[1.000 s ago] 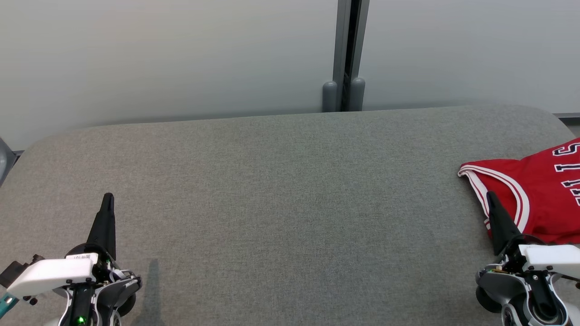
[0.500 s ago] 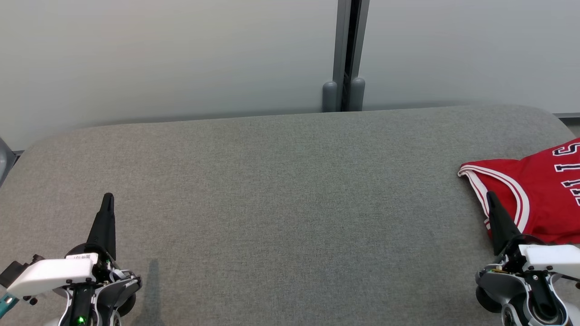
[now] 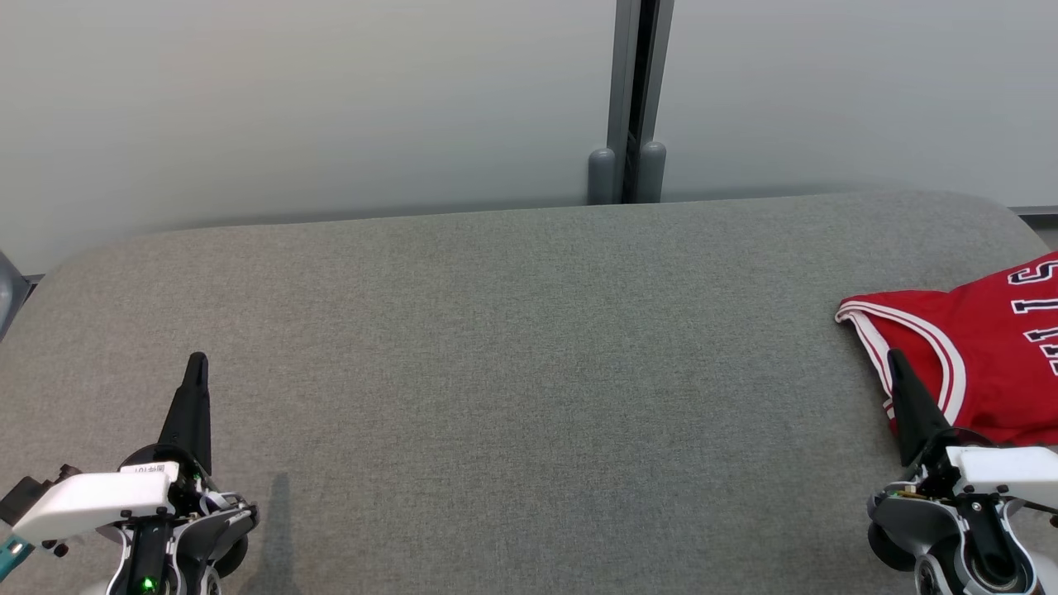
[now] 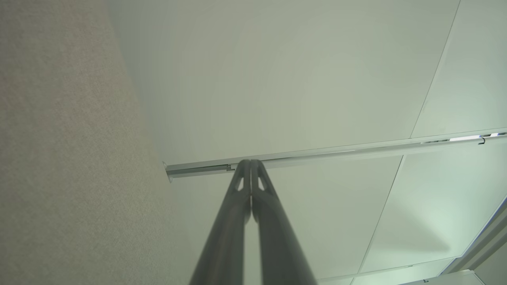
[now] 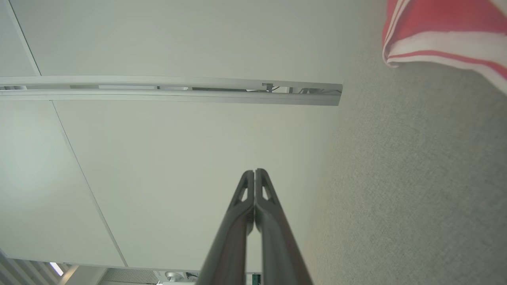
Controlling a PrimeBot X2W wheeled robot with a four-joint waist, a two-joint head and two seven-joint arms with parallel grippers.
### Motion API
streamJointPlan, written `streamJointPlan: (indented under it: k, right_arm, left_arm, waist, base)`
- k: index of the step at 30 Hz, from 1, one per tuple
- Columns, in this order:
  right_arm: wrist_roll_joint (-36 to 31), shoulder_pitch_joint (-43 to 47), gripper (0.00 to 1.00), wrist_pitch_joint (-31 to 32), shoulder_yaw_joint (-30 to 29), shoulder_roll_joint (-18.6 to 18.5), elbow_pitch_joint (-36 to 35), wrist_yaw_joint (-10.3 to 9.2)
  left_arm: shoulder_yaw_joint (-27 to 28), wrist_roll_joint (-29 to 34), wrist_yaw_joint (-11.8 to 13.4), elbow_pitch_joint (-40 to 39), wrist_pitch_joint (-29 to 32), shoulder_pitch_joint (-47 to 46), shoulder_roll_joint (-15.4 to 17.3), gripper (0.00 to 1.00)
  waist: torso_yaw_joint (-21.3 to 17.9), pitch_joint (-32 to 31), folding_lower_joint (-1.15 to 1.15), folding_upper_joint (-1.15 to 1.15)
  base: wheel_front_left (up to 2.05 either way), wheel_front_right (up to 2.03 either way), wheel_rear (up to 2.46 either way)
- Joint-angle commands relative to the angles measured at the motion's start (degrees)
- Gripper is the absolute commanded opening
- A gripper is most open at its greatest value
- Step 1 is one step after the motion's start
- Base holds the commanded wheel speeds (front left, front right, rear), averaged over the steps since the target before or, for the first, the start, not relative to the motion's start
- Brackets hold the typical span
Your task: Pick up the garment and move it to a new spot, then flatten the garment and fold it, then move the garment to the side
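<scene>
At the right edge of the grey padded table [image 3: 529, 372], the red jersey [image 3: 984, 347] lies flat, its white-striped shoulder pointing left; its sideways lettering is cut off, only an S readable. The right wrist view catches its striped trim, the left wrist view a wall rail [image 4: 317, 152]. The left gripper [image 3: 197, 364] and right gripper [image 3: 893, 359] are pinched closed, empty

The head camera looks forward and down from above the near edge of the grey cushioned surface [image 3: 529, 347], taking in its width up to the pale far wall [image 3: 289, 99]. Each wrist camera sits low and close over that surface, rolled sideways, facing the far wall along the left gripper [image 4: 250, 162] or the right gripper [image 5: 254, 171]. All three views share the wall's metal post [image 3: 636, 99]. The head and right wrist views also share the red garment's [image 3: 992, 347] edge.
</scene>
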Motion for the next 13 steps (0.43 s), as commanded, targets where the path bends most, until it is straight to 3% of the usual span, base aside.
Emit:
streamJointPlan:
  k: [1, 13]
  right_arm:
    - [0.10, -0.17, 0.00, 0.37, -0.08, -0.58, -0.10, 0.02]
    - [0.11, -0.17, 0.00, 0.37, -0.08, -0.58, -0.10, 0.02]
  left_arm:
    - [0.28, 0.20, -0.29, 0.03, 0.11, -1.07, 0.11, 0.00]
    - [0.30, 0.21, -0.29, 0.03, 0.13, -1.07, 0.10, 0.00]
  waist:
    - [0.00, 0.00, 0.00, 0.00]
    - [0.00, 0.00, 0.00, 0.00]
  base:
    - [0.00, 0.00, 0.00]
    - [0.00, 0.00, 0.00]
